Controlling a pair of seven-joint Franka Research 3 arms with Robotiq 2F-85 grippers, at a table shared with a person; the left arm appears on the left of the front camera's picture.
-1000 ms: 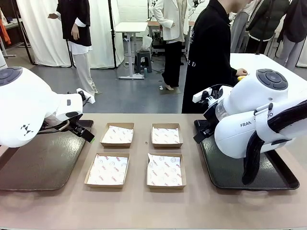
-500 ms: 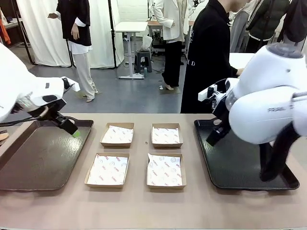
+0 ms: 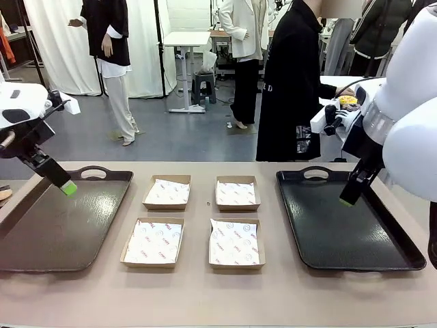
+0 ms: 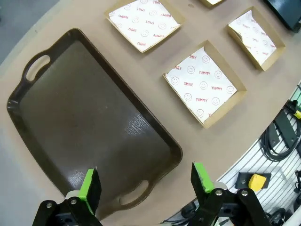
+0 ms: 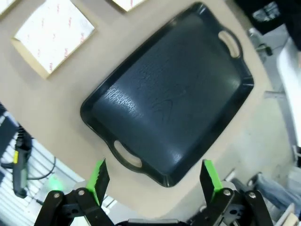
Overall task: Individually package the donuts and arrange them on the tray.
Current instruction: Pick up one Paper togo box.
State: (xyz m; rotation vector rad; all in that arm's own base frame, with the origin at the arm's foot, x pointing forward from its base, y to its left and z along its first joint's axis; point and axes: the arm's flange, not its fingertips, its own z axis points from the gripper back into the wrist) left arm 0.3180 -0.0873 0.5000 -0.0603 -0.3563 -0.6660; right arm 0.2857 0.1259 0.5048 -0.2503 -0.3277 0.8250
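On the table (image 3: 205, 297), between two dark trays: four shallow boxes (image 3: 234, 243) in a two-by-two block, each lined with printed paper and holding nothing else.

Above the left tray (image 3: 41, 239): left tool (image 4: 145, 180), jaws fully apart, gripping nothing.

Above the middle of the right tray (image 3: 328, 236): right tool (image 5: 154, 175), likewise wide open and empty.

Beyond the right arm, on a second white table (image 3: 333, 87) beside a person in a black coat (image 3: 290, 89): a small yellow shape, possibly one of the donuts (image 3: 348, 100); too small to confirm.

Judged stage: start of cycle. Nothing packaged, nothing set on either tray.

Probable faults from here:
- Crushed or smeared glaze, from closing too hard on a soft ring or gripping across the icing.
- Shifted or tipped box, from a pad catching a low cardboard wall or the loose liner on descent.
- Contact with the person's hand, from reaching toward the far side during a handover.
- Donut dropped off-centre, half on a box wall, from release too high or off-line.
- Arm-to-arm interference over the middle boxes, from both arms working the block together.
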